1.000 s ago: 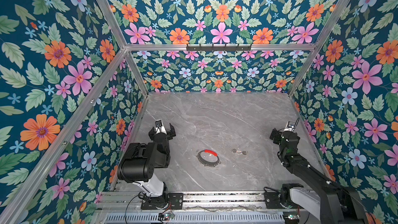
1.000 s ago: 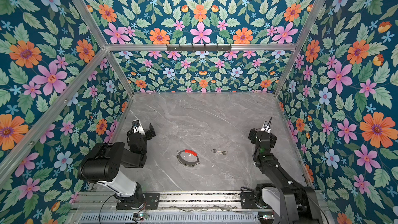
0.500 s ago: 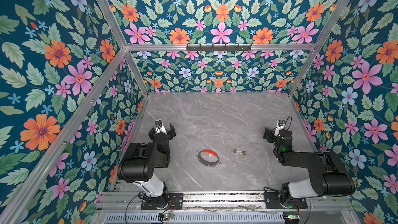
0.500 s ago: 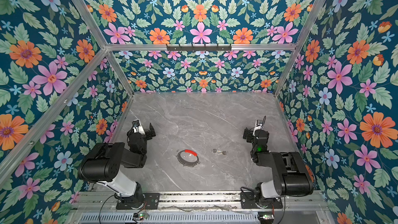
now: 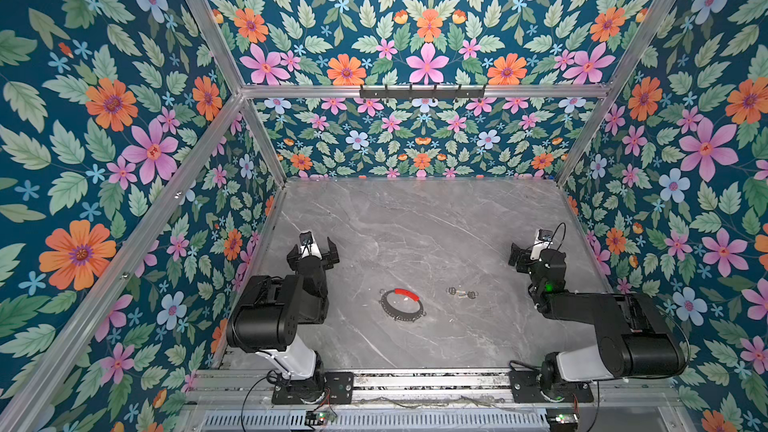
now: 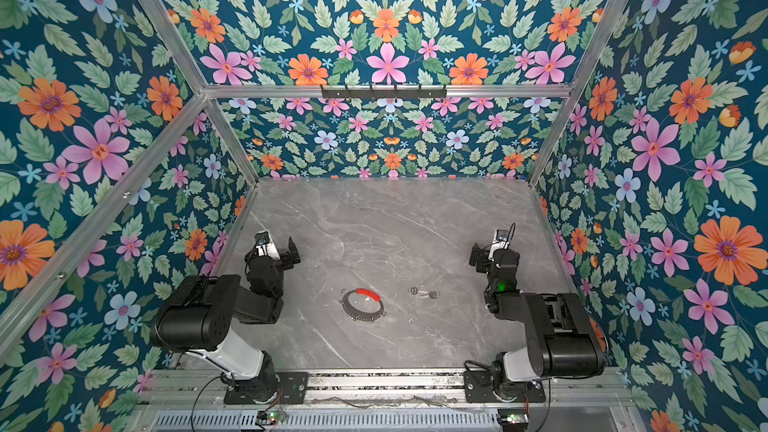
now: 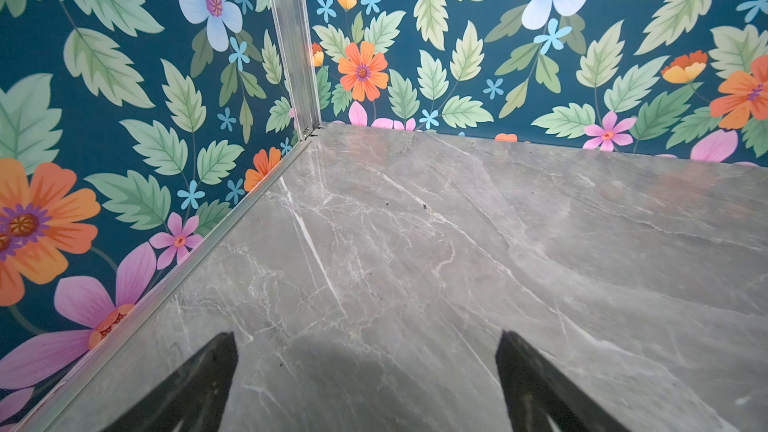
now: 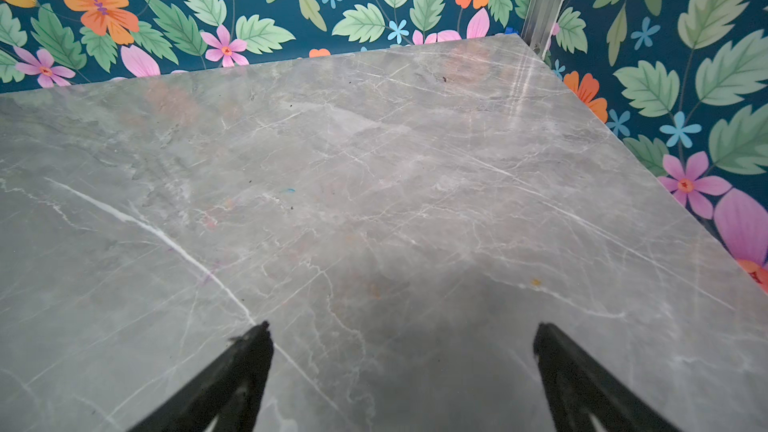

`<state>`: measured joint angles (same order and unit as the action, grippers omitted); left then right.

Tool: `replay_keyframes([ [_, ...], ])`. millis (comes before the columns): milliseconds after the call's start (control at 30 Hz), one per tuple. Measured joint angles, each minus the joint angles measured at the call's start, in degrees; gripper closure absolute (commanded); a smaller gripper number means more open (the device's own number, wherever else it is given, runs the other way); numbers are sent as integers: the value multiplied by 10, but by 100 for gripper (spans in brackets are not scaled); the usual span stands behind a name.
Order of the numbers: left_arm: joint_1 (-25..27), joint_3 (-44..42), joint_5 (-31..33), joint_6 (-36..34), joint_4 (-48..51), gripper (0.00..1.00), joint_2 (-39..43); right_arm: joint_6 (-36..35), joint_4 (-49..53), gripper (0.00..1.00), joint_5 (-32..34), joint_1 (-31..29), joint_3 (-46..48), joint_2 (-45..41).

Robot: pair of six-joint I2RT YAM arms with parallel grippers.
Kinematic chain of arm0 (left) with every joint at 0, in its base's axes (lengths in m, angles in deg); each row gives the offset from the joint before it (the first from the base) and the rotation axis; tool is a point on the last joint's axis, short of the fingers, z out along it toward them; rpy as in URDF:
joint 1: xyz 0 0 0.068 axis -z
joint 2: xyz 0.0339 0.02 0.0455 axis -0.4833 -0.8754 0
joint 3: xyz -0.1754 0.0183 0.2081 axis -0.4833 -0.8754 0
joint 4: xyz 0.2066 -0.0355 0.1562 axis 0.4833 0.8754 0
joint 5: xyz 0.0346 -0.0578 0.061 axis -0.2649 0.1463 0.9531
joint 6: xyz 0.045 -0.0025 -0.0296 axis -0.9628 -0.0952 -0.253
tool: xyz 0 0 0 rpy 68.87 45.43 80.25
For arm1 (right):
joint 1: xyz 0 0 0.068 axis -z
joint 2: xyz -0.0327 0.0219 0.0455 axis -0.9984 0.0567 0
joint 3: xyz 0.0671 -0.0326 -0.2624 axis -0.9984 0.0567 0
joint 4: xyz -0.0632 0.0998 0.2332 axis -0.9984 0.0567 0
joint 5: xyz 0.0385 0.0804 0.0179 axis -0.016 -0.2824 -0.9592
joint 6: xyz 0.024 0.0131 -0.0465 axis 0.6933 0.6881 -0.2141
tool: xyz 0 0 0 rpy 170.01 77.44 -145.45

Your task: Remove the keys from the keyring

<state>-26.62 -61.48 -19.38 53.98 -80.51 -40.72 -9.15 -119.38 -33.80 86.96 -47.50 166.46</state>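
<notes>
Right pincer [image 5: 524, 255] has retreated, well apart from keys [image 5: 461, 293].

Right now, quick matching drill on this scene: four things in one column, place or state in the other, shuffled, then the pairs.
1 keyring
2 keys
3 left gripper
4 right gripper

A open, by the right wall
B flat, centre of the table, red sleeve on one arc
C open, by the left wall
D loose on the table, right of the keyring

Pairs: 1-B, 2-D, 3-C, 4-A
</notes>
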Motion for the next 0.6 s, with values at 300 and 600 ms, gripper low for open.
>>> replay_keyframes([
  [300, 0, 1, 0, 0, 0, 0, -1, 0, 0, 1, -4, 0, 0, 0],
  [600, 0, 1, 0, 0, 1, 0, -1, 0, 0, 1, -4, 0, 0, 0],
])
